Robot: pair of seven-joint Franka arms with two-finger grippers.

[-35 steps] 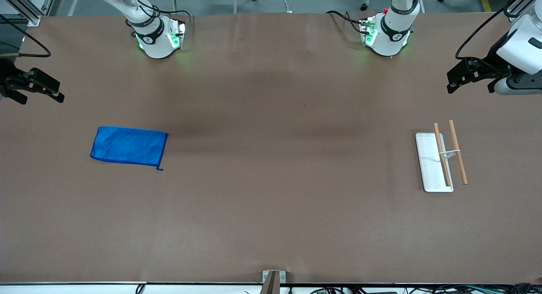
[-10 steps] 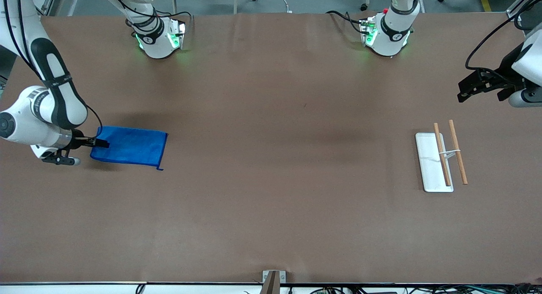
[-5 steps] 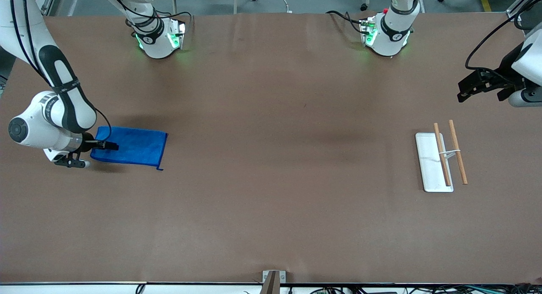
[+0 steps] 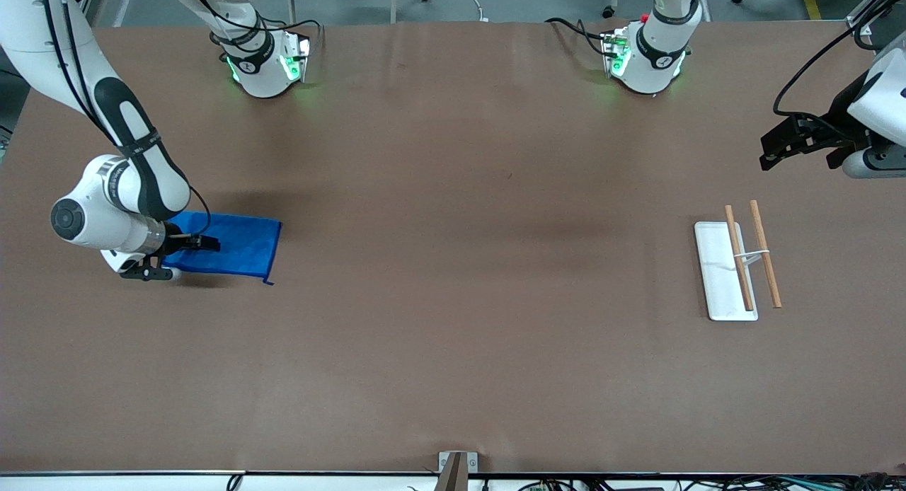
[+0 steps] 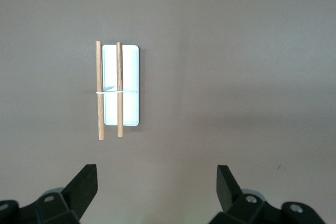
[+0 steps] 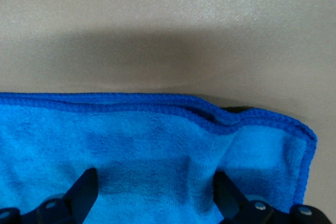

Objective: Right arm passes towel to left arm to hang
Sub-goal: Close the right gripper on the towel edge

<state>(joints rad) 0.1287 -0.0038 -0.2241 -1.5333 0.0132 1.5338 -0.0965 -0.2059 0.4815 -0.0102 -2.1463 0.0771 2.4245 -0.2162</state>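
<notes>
Low over the towel [image 4: 233, 245] at the right arm's end of the table, my right gripper [image 4: 205, 244] spreads its jaws wide, seemingly touching cloth. My left gripper [image 4: 778, 146] waits, parted too, above the wooden rack [image 4: 740, 259].

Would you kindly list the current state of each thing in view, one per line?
towel: flat on the table, one end bunched, not lifted.
right gripper: jaws open, low over the towel.
left gripper: jaws open, empty, waiting above the table near the rack.
rack: lying on the table, nothing hung on it.
</notes>
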